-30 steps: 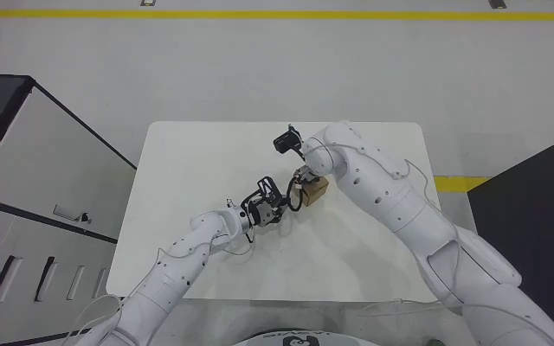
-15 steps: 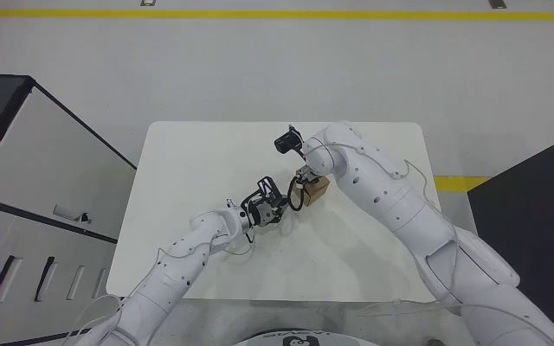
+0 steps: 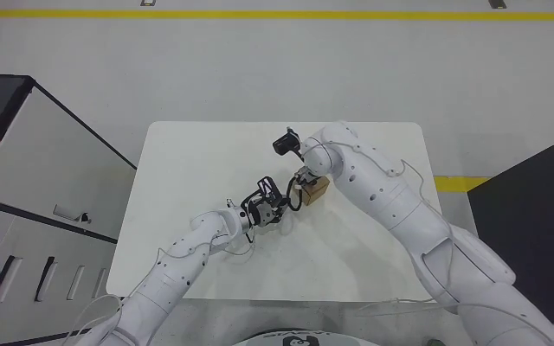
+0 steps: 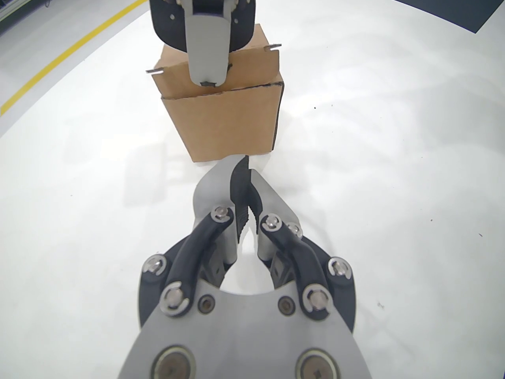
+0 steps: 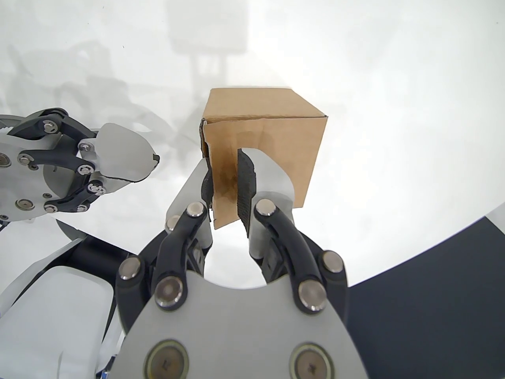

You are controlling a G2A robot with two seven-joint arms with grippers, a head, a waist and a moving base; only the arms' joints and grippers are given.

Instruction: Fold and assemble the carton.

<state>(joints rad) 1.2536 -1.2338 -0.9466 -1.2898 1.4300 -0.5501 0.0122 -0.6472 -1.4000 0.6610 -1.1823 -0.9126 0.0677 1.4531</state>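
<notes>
A small brown carton (image 3: 317,190) stands on the white table (image 3: 199,164), a little right of its middle. My right gripper (image 5: 225,169) comes down on it from above and is still part open around an upright side flap of the carton (image 5: 272,139); the flap edge sits between its pads. From the left wrist view the right gripper (image 4: 207,76) covers the carton's (image 4: 225,128) top edge. My left gripper (image 4: 241,165) lies low on the table, shut with nothing in it, its tips just short of the carton's bottom edge. The left gripper (image 5: 152,158) also shows beside the carton.
Bare table surface surrounds the carton on all sides. A dark cabinet (image 3: 26,164) stands off the table's left edge and a dark panel (image 3: 519,208) off its right. A yellow floor line (image 3: 277,15) runs behind.
</notes>
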